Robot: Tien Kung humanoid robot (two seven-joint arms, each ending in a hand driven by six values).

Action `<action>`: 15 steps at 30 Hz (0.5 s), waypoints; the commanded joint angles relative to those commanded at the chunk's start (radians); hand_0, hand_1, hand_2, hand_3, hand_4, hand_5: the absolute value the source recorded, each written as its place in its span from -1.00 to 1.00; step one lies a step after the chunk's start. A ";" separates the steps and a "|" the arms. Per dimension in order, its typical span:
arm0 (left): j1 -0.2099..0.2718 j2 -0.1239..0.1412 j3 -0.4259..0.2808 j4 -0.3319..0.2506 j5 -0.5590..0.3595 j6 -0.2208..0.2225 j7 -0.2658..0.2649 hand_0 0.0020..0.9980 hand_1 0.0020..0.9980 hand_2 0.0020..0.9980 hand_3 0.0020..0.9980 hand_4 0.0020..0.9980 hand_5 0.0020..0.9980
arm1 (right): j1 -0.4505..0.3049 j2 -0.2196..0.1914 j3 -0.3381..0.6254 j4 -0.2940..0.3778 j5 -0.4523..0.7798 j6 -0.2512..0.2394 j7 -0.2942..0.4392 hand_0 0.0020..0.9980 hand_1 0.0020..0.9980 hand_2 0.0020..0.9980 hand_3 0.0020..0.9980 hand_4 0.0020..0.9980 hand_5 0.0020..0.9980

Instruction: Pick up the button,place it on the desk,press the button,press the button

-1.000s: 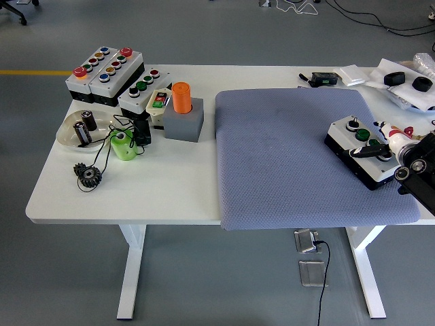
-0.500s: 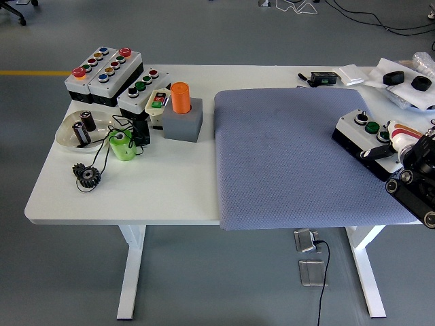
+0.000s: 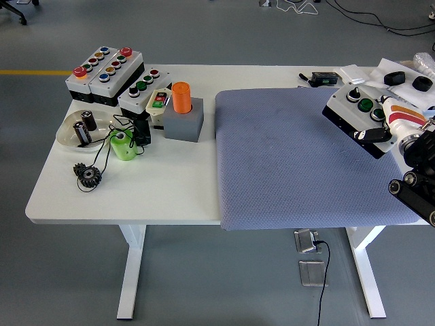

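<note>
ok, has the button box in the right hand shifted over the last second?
Yes. The button box, gripped by the right hand, has gone up the picture toward the far edge of the grey mat, now tilted near its far right corner.

A mat (image 3: 292, 163) covers the bench's (image 3: 156, 190) right half. At the mat's far right corner, the button box (image 3: 353, 117) sits tilted in the right hand (image 3: 394, 129). More button boxes (image 3: 105, 71) crowd the bench's far left, a dish (image 3: 71, 132) before them.

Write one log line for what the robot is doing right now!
right hand: shut on button box | box: tilted, over blue mat, far right | left hand: not in view
</note>
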 joint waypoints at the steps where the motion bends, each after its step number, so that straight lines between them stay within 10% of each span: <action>1: 0.000 0.000 0.000 0.000 0.000 0.000 0.000 0.38 0.54 0.59 0.25 -0.17 0.89 | 0.004 -0.006 -0.009 0.008 0.004 0.001 0.010 -0.63 -0.82 -0.45 -0.17 0.19 -1.00; 15: -0.002 0.000 -0.004 0.000 0.005 0.005 0.001 0.37 0.53 0.59 0.24 -0.18 0.89 | 0.102 -0.097 -0.215 0.096 0.026 0.151 0.464 -0.63 -0.82 -0.45 -0.16 0.03 -1.00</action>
